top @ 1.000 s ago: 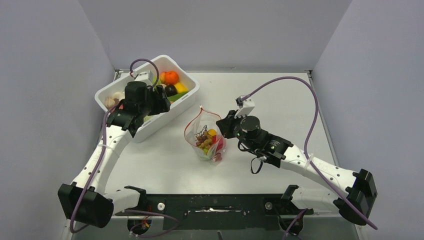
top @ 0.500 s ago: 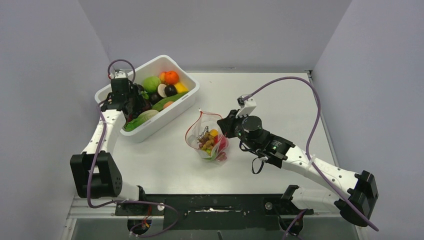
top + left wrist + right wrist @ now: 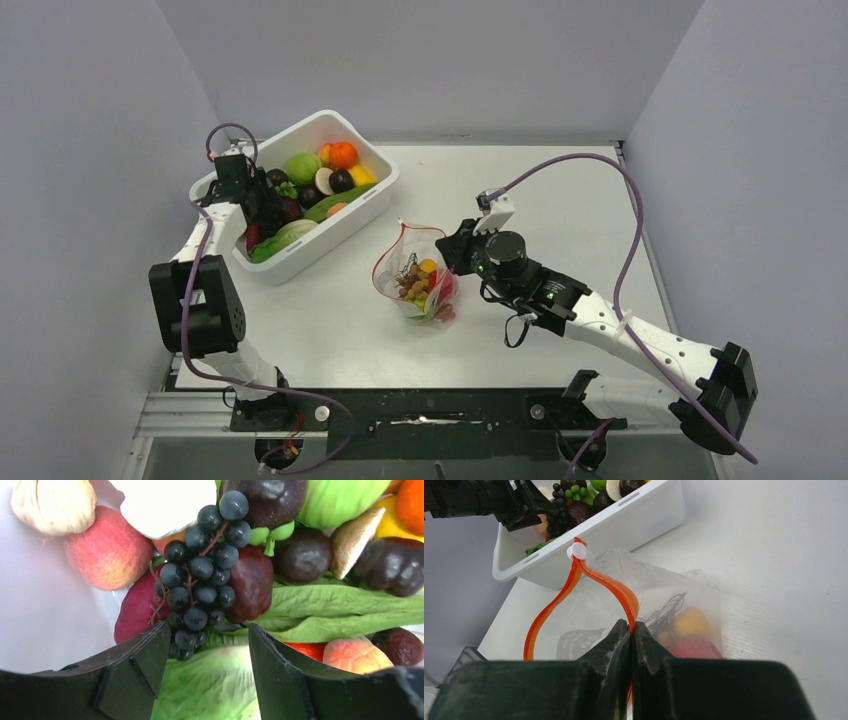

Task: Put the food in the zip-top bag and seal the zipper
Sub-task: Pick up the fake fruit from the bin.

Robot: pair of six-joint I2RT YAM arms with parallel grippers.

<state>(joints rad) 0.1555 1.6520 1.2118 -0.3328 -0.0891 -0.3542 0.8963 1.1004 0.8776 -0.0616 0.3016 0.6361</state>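
The clear zip-top bag (image 3: 415,275) lies mid-table with its mouth held open; it holds several food pieces. Its red-orange zipper (image 3: 596,577) loops up to a white slider (image 3: 578,552). My right gripper (image 3: 631,626) is shut on the zipper strip at the bag's right rim, also seen from above (image 3: 455,250). My left gripper (image 3: 207,645) is open inside the white bin (image 3: 375,190), just above a bunch of dark grapes (image 3: 200,575) and green lettuce (image 3: 210,685). From above, the left gripper (image 3: 262,205) sits over the bin's left part.
The bin also holds a peach (image 3: 107,547), garlic (image 3: 52,505), dark plums (image 3: 305,555), an orange (image 3: 343,154), a green cabbage (image 3: 302,167) and a yellow piece (image 3: 361,174). The bin stands at the back left, against the left wall.
The left arm swung left and folded back, its gripper dropping into the bin's left part. The right gripper kept its hold on the zipper; the bag barely shifted.
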